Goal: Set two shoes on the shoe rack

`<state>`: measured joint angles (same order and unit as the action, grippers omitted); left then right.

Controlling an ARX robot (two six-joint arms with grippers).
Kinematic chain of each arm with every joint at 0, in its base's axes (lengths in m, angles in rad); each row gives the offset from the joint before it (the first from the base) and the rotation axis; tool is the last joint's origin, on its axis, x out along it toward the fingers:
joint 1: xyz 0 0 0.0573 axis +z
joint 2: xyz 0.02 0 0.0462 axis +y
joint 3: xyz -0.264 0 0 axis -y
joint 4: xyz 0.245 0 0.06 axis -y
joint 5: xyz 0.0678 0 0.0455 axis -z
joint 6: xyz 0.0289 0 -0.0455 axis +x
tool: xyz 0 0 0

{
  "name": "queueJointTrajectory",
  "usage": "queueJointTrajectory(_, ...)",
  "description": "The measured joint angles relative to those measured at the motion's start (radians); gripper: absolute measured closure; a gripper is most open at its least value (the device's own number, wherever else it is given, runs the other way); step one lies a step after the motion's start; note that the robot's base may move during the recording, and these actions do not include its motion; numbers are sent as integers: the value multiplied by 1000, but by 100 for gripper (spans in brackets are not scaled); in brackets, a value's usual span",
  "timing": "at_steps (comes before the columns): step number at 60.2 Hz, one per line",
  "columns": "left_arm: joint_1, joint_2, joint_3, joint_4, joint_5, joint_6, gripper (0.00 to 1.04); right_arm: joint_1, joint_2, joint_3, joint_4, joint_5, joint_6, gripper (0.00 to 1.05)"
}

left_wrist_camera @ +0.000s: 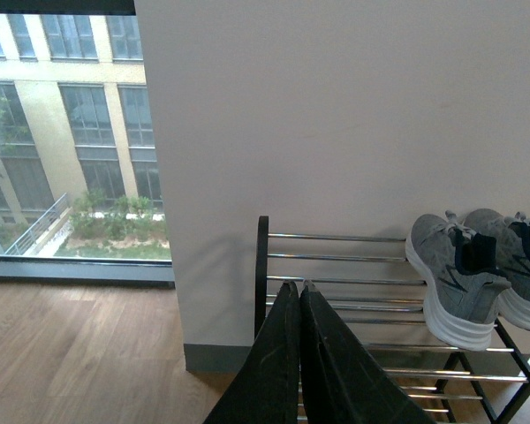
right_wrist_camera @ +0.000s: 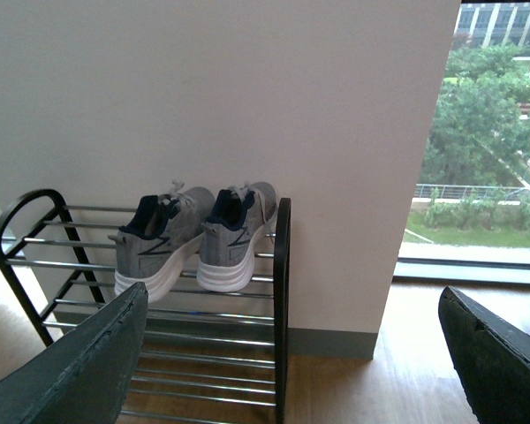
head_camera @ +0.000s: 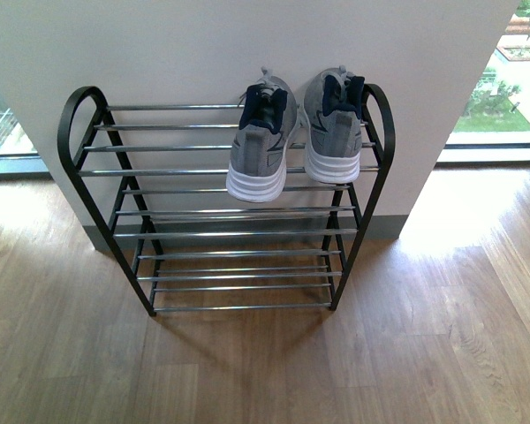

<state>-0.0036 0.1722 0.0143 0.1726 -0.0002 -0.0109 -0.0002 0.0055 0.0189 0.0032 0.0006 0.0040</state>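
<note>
Front: both grey sneakers (head_camera: pixel 261 146) sit at the right end of the shoe rack (head_camera: pixel 159 171) top tier, heels overhanging the front rod.
Left wrist: left hand (left_wrist_camera: pixel 299 296) pressed together, empty.
Right wrist: right hand (right_wrist_camera: pixel 291 305) spread wide, empty.
Placement looks done. Keep your hands clear of those heels.

Ahead of my left pincer (left_wrist_camera: pixel 297 287) stands a plain white wall (left_wrist_camera: pixel 336 115) with a grey skirting (left_wrist_camera: pixel 214 357) at its foot; wood-plank floor (left_wrist_camera: pixel 71 353) lies beneath. To that pincer's outer side a window (left_wrist_camera: pixel 66 190) shows a pale building (left_wrist_camera: pixel 35 115), perhaps offices. Outward of my right pincer (right_wrist_camera: pixel 291 296) another window (right_wrist_camera: pixel 503 225) shows green trees (right_wrist_camera: pixel 481 115) and daylight.
</note>
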Motion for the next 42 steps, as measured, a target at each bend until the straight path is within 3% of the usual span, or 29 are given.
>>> queueJointTrajectory(6,0,-134,0,-162,0,0,104,0,0,0,0,0,0,9)
queueJointTrajectory(27,1,-156,0,-173,0,0,103,0,-1,0,0,0,0,9)
queueJointTrajectory(42,1,-156,0,-173,0,0,63,0,-1,0,0,0,0,9)
